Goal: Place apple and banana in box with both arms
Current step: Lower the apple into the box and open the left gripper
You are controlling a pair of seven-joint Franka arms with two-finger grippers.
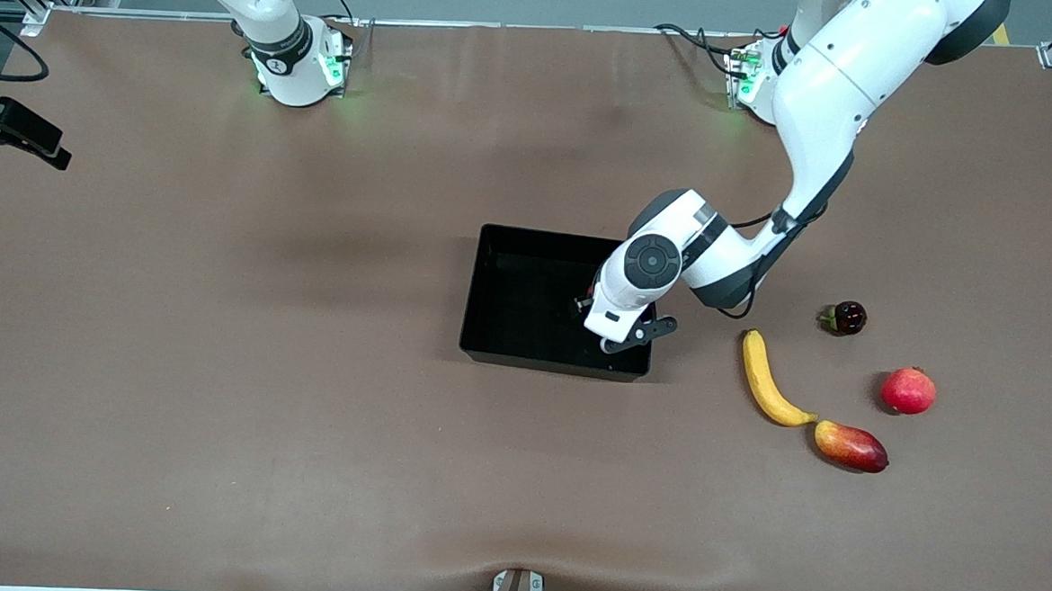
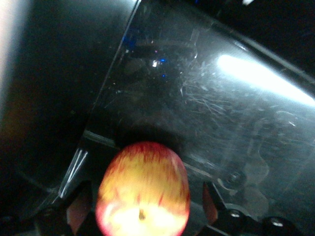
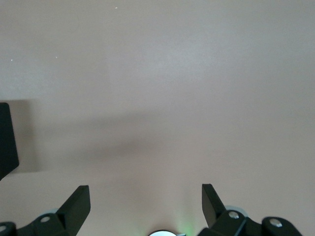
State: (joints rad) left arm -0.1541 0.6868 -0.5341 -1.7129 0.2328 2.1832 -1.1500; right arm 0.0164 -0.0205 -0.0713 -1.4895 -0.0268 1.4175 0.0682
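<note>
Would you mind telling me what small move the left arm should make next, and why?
Probably lift the left gripper straight up out of the box. Its fingers stand apart from the apple, which seems released inside the box, while the banana lies on the table. The right gripper waits open.

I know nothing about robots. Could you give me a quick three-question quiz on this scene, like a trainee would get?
1. True or false: the banana already lies in the box.
2. How many fruits lie on the table outside the box? A: two. B: four. C: six.
3. Which fruit shows between the open fingers of the left end effector, down in the box?

Key
1. False. It lies on the table, toward the left arm's end.
2. B.
3. The apple.
</note>
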